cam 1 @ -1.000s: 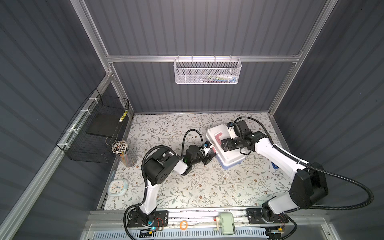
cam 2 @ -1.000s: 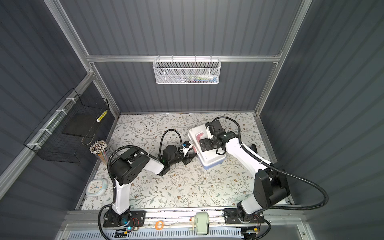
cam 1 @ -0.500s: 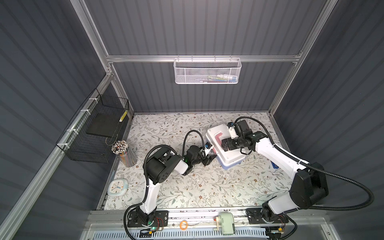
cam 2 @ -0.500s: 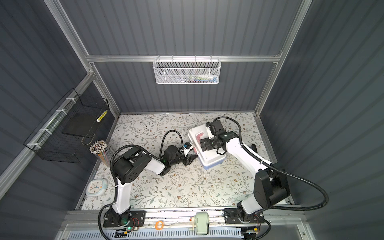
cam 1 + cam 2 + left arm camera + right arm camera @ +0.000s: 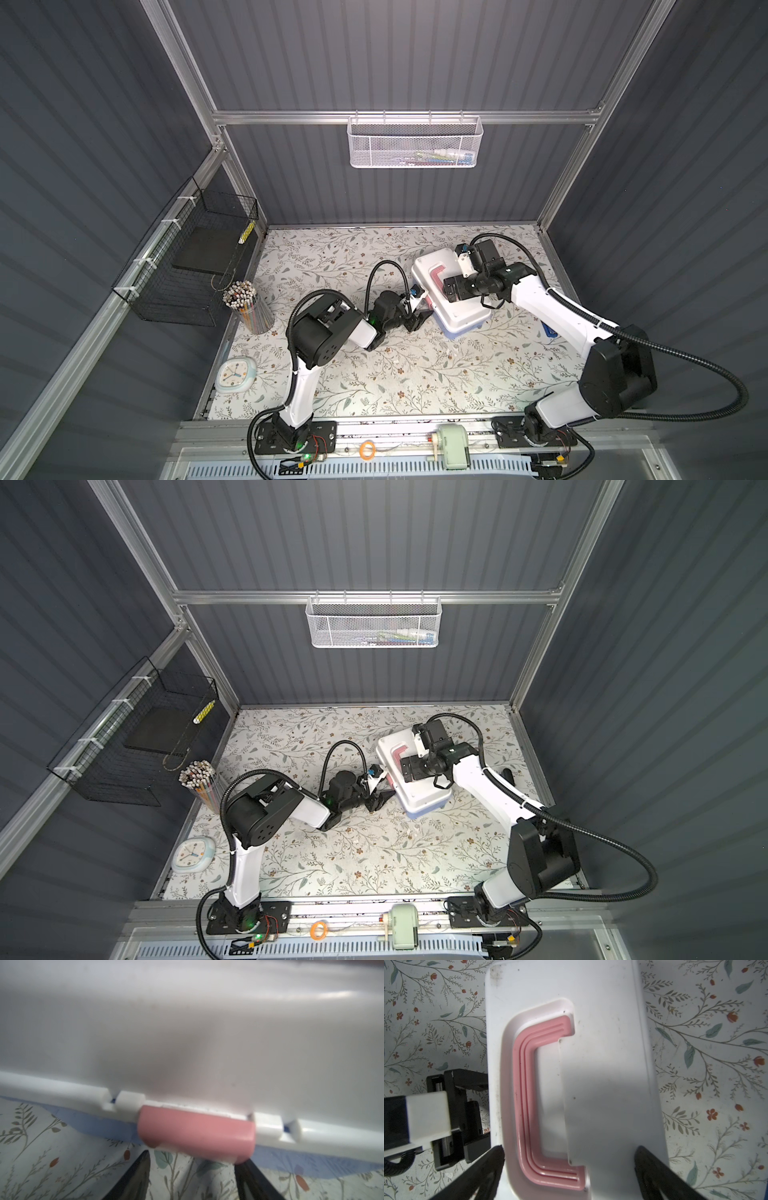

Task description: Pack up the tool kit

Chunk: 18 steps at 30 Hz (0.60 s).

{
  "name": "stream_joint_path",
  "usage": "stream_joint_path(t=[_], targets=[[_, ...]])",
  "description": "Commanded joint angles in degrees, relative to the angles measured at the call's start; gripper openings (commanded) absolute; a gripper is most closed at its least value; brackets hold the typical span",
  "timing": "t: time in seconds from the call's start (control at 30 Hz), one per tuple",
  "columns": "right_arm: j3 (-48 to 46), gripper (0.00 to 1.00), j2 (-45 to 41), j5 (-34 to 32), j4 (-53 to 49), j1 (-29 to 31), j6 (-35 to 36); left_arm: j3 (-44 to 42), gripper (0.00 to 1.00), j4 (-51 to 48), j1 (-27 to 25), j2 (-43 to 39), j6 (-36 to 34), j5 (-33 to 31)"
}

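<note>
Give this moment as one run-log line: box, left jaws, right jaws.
tool kit: lid down on blue base | left jaws: open, at pink latch | right jaws: open, above lid by pink handle

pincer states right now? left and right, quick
Left pincer: open, fingers apart just in front of the pink latch, holding nothing.
Right pincer: open wide over the white lid, holding nothing.

This is a robot test cell in a lab: an aluminium frame [image 5: 291, 117] holds dark grey ribbed wall panels [image 5: 374, 54], two robot arms [image 5: 305, 386] are bolted to a front rail [image 5: 415, 432], and a flowered sheet [image 5: 415, 374] covers the table.
</note>
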<state>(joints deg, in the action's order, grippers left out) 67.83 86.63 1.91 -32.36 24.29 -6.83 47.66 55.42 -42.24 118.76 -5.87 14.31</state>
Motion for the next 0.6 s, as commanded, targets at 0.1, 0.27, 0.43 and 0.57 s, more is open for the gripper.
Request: stream_joint_path(t=[0.1, 0.27, 0.43, 0.57], targets=[[-1.3, 0.98, 0.82, 1.57, -1.31, -0.53, 0.01, 2.23, 0.65, -1.2, -0.39, -2.49, -1.34, -1.27], [-1.49, 0.98, 0.82, 2.92, -1.3, -0.86, -0.35, 2.96, 0.65, -3.6, -0.39, -3.65, -1.42, -1.47], [-1.98, 0.98, 0.73, 3.96, -1.2, -1.14, -0.45, 3.64, 0.65, -4.91, -0.39, -4.06, -2.55, -1.09], [-2.11, 0.98, 0.47, 4.23, -1.39, -1.47, -0.46, 3.58, 0.65, -4.93, -0.26, -4.0, -3.18, -0.91]])
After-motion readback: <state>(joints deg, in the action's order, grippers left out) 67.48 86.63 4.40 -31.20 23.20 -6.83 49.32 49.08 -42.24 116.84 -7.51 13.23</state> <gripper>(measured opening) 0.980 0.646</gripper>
